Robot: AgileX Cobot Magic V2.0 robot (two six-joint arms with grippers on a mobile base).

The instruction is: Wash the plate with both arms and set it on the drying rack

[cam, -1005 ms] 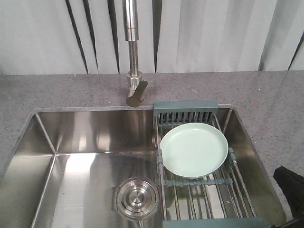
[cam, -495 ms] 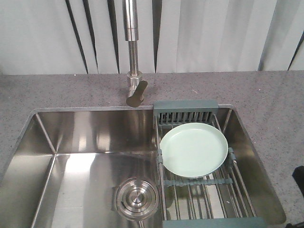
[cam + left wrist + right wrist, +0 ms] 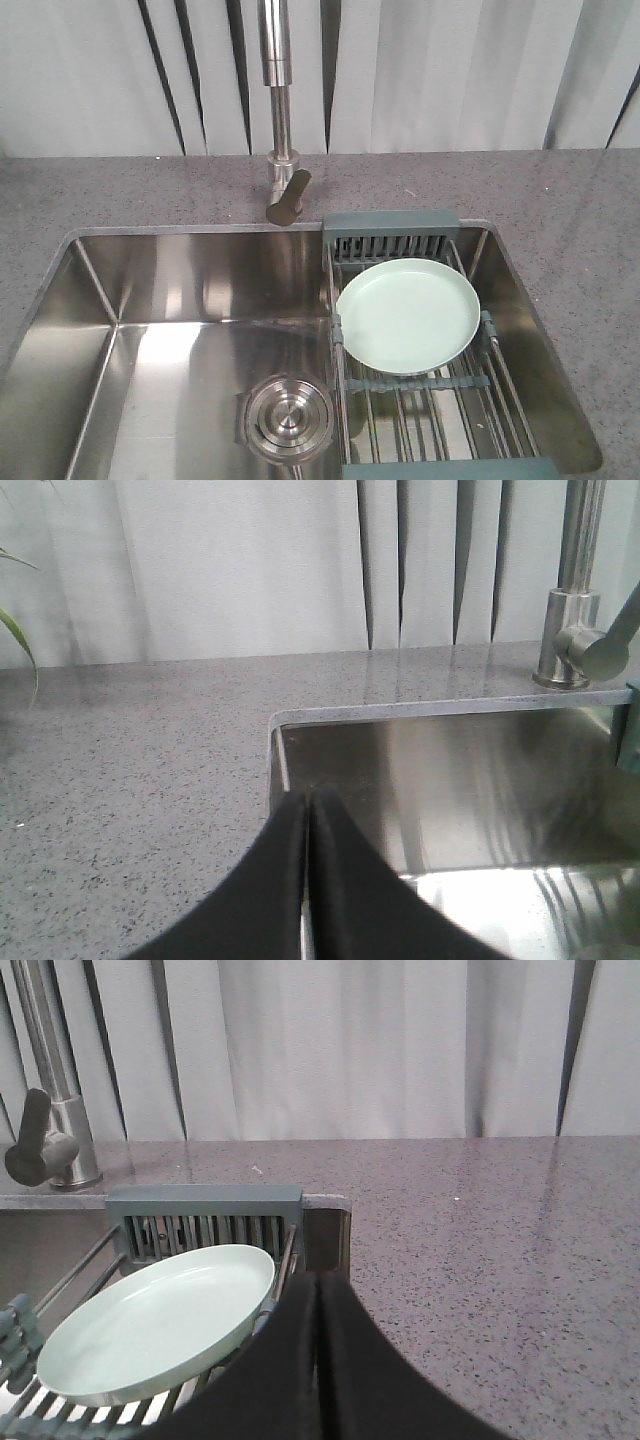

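The pale mint-green plate [image 3: 408, 314] lies flat on the steel rods of the drying rack [image 3: 392, 223], which spans the right part of the sink. The right wrist view shows the plate [image 3: 160, 1320] and the rack [image 3: 205, 1200] to the left of my right gripper [image 3: 318, 1282], which is shut with nothing in it and hangs over the sink's right edge. My left gripper [image 3: 308, 798] is shut and empty above the sink's left rim. Neither arm shows in the front view.
A steel sink [image 3: 160, 300] is set in a grey speckled counter [image 3: 560, 200]. A round steel drain strainer [image 3: 288, 417] sits in the basin floor. The tall tap [image 3: 278, 120] with a side lever [image 3: 289, 197] stands behind the sink. Pale curtains hang at the back.
A black arm part at the lower right of the front view has drawn back out of the frame. The plate and rack have not moved.
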